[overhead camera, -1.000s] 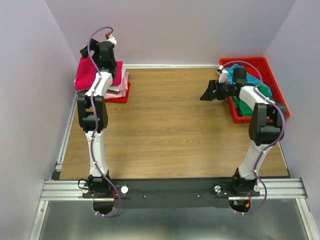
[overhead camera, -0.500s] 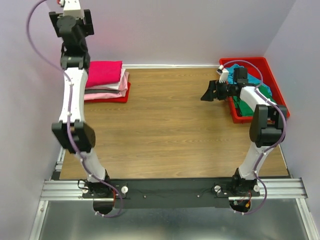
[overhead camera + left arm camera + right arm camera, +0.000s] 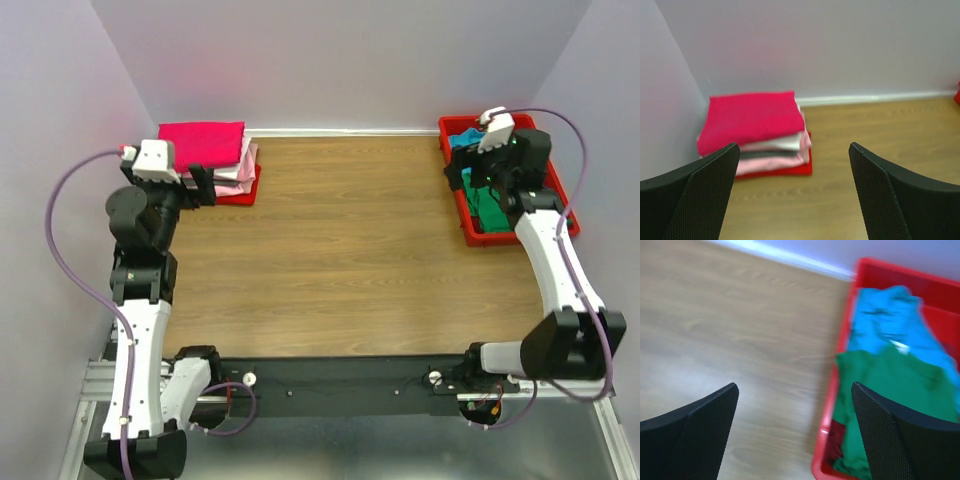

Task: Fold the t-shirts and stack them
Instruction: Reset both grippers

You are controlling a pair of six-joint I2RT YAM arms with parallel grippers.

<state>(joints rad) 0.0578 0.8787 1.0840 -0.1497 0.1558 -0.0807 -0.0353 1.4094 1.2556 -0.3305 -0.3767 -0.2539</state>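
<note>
- Top view: the wooden table (image 3: 340, 240) carries a stack of folded t-shirts (image 3: 222, 165) at its 10 o'clock corner. The crimson-pink t-shirt (image 3: 200, 142) lies on top, and the left red tray (image 3: 243, 195) lies underneath.
- The left gripper (image 3: 205, 182) hangs just at 7 o'clock of the stack, touching no cloth. Its opening cannot be judged from this view.
- The right red tray (image 3: 560, 185) sits at the 2 o'clock corner and holds a teal t-shirt (image 3: 466, 137) and a green t-shirt (image 3: 490, 212). The right gripper (image 3: 462, 170) hovers over the tray's left rim.
- Left wrist view: the left gripper (image 3: 794, 150) is spread wide with nothing between its fingers (image 3: 695, 200).
- At 11 o'clock ahead, the crimson-pink t-shirt (image 3: 752, 120) tops a white t-shirt (image 3: 779, 144), a grey t-shirt (image 3: 760, 155) and a pale pink t-shirt (image 3: 771, 164), all on the left red tray (image 3: 790, 171) against the wall.
- Right wrist view, blurred: the right gripper (image 3: 794, 390) is spread apart and bare above the table.
- At 2 o'clock the right red tray (image 3: 842, 340) holds the crumpled teal t-shirt (image 3: 885, 320) on its far side. The green t-shirt (image 3: 885, 385) lies nearer, overlapping the teal one.
</note>
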